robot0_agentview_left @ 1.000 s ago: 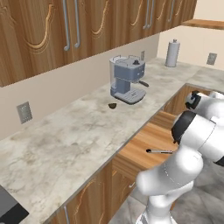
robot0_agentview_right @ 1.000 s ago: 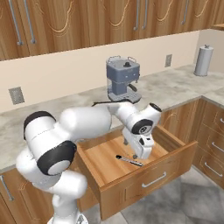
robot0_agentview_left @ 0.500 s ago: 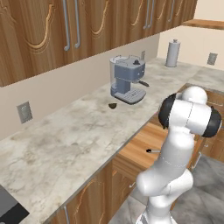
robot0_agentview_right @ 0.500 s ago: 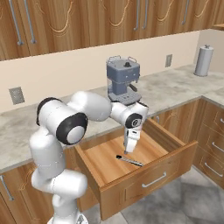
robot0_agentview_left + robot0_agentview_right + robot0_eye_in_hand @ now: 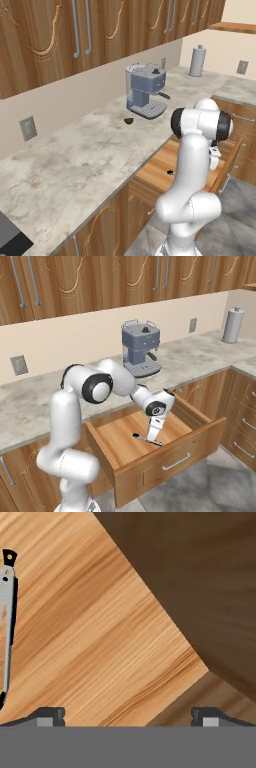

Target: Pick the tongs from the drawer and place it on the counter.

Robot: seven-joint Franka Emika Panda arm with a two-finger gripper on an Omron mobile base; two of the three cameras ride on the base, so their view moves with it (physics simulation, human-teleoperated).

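Tongs (image 5: 147, 439) flat on drawer (image 5: 120, 436) floor; end effector (image 5: 151, 434) spread wide, empty; marbled counter (image 5: 200, 356).

A blue-grey coffee machine (image 5: 145, 92) stands near a small, possibly brown lump (image 5: 129, 120).

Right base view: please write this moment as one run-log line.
phase: reaching | end effector: open, inside drawer, holding nothing | tongs: flat on drawer floor | counter: no tongs yet
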